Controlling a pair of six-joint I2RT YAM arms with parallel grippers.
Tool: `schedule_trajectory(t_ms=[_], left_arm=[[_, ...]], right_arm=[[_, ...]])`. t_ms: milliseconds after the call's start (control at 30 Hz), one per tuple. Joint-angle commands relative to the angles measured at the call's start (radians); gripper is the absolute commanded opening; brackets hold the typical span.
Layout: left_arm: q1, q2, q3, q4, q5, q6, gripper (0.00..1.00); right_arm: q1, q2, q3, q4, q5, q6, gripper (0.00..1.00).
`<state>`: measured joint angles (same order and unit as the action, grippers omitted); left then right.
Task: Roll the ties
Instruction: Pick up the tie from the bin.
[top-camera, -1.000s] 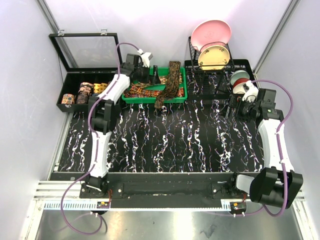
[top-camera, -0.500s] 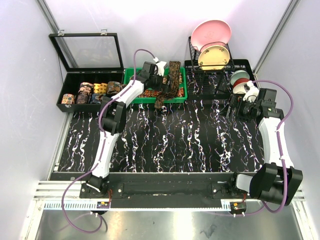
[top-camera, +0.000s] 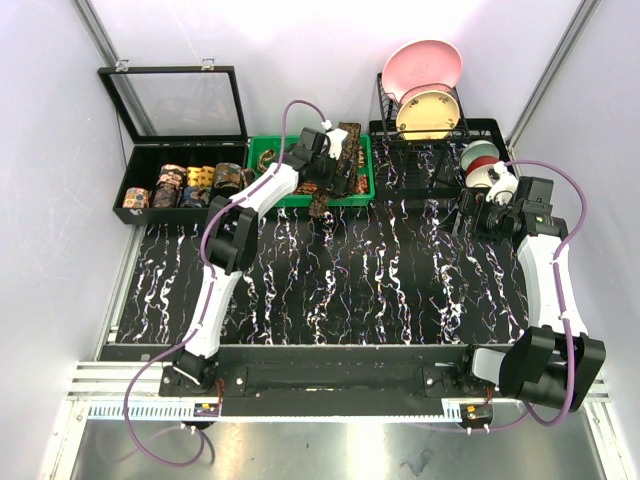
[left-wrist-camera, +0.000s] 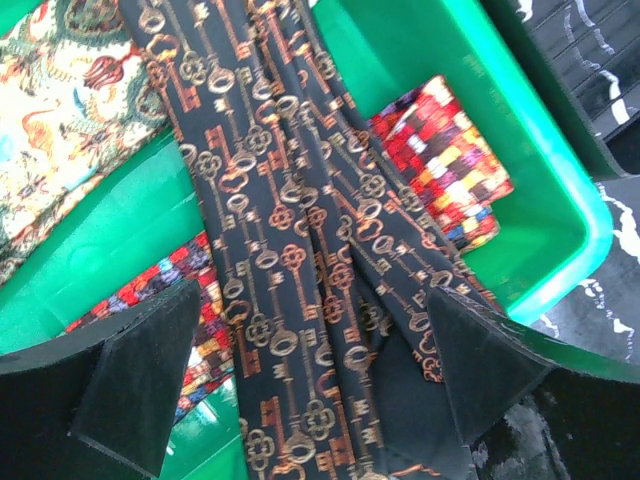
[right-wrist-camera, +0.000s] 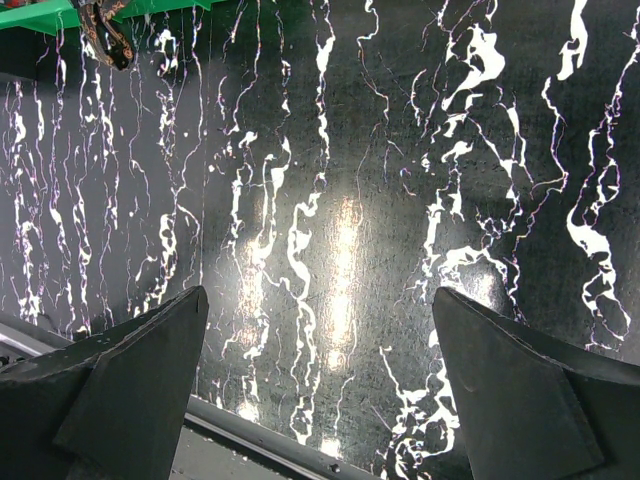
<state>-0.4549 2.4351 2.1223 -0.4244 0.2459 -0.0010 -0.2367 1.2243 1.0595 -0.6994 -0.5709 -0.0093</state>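
Several loose ties lie in a green bin (top-camera: 262, 147). One dark tie with gold keys (top-camera: 347, 135) hangs over the bin's front edge onto the table. My left gripper (top-camera: 338, 176) hovers over that tie, open. In the left wrist view the key tie (left-wrist-camera: 290, 250) runs between the spread fingers (left-wrist-camera: 140, 380) of the left gripper (left-wrist-camera: 312, 365). A red checked tie (left-wrist-camera: 440, 160) and a cream patterned one (left-wrist-camera: 60, 90) lie beside it. Rolled ties (top-camera: 185, 182) sit in a black box. My right gripper (top-camera: 475, 215) (right-wrist-camera: 320, 380) stands open and empty above the table.
The black box's glass lid (top-camera: 175, 100) stands open at the back left. A dish rack (top-camera: 430, 135) with a pink plate (top-camera: 422, 62) and a yellow plate stands at the back right, bowls (top-camera: 485, 165) beside it. The marbled black table (right-wrist-camera: 340, 200) lies under the right gripper.
My left arm has swung right, from the bin's left end to over the key-patterned tie. The right arm has not moved.
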Motion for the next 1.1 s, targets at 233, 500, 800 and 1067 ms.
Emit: schedule_trajectory(t_ms=[233, 500, 800, 1067], left_arm=[[-0.008, -0.103, 0.034, 0.033, -0.005, -0.030, 0.99], [-0.005, -0.064, 0.067, 0.004, 0.039, -0.062, 0.99], [-0.034, -0.051, 0.070, -0.005, 0.018, -0.028, 0.99], [-0.047, 0.031, 0.153, -0.102, -0.194, 0.038, 0.99]], right_arm=[[-0.007, -0.023, -0.004, 0.046, -0.037, 0.003, 1.00], [-0.007, -0.023, -0.006, 0.044, -0.030, 0.003, 1.00], [-0.007, -0.016, -0.013, 0.055, -0.030, 0.003, 1.00], [-0.009, -0.020, -0.015, 0.058, -0.026, 0.003, 1.00]])
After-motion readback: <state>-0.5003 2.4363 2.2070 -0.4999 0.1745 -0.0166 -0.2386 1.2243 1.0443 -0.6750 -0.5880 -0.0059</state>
